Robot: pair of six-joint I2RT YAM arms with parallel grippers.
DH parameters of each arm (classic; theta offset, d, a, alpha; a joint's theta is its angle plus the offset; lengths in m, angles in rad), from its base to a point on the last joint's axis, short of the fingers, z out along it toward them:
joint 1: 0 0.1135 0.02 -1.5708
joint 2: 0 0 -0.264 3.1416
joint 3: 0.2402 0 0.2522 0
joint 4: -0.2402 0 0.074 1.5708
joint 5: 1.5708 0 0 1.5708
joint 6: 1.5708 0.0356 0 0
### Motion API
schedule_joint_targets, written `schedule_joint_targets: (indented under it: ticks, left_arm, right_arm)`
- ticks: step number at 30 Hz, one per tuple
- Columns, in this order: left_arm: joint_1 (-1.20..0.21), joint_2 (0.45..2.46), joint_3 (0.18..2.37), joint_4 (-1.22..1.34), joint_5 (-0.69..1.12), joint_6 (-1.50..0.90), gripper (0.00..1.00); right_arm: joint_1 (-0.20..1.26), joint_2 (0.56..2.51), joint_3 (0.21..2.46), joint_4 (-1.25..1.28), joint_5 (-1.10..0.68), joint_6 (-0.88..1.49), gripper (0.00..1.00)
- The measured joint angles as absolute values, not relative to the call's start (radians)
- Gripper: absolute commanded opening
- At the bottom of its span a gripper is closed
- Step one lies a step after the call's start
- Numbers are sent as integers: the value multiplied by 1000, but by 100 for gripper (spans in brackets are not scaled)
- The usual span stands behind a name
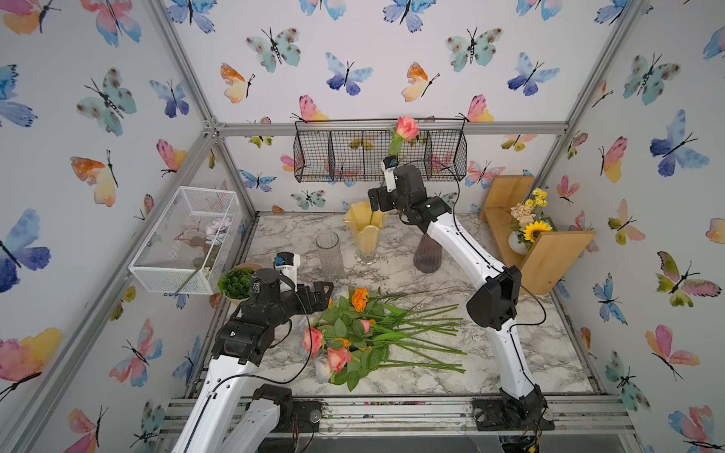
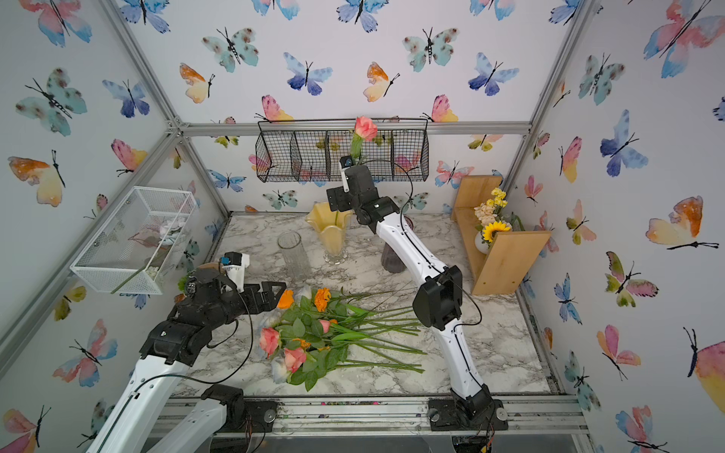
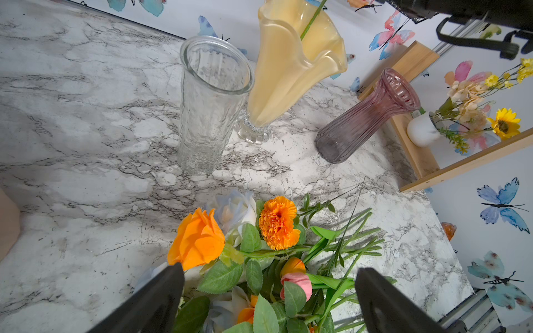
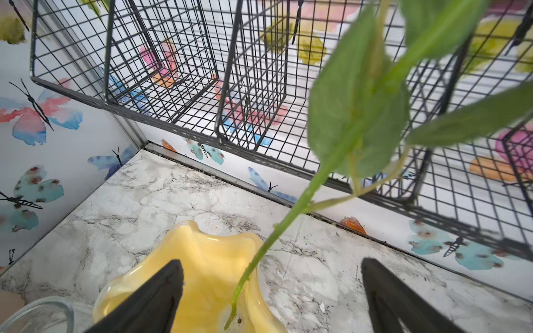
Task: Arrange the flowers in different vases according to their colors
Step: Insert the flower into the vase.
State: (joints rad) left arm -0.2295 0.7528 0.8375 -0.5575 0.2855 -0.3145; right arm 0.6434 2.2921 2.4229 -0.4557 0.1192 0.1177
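1. Yellow, opaque and wavy-rimmed, the vase (image 1: 363, 231) at twelve o'clock on the marble table (image 1: 529, 353) holds one tall coral-pink rose (image 1: 407, 128). The rose leans on the rim, looks top-heavy, and could tip out.
2. The right gripper (image 4: 271, 261) hangs spread wide and grips nothing, with the stem just ahead of its jaws. A careless retreat could snag the leaves and drag the rose out.
3. The left gripper (image 3: 268, 268), likewise wide and empty, hovers over the heap of mixed flowers (image 1: 365, 333) towards six o'clock. Tangled stems could lift together, mixing colours.
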Motion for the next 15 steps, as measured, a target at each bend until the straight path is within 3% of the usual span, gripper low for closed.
schedule_joint_targets:
  ticks: [7,15]
  left_arm:
    - [-229,751,837,-558,286,-315,99]
    - [-229,743,837,-558,285,-315,99]
  right_arm:
    - [659,2233,2306,-486,101,140,98]
    - [723,2001,2053,-476,101,153,98]
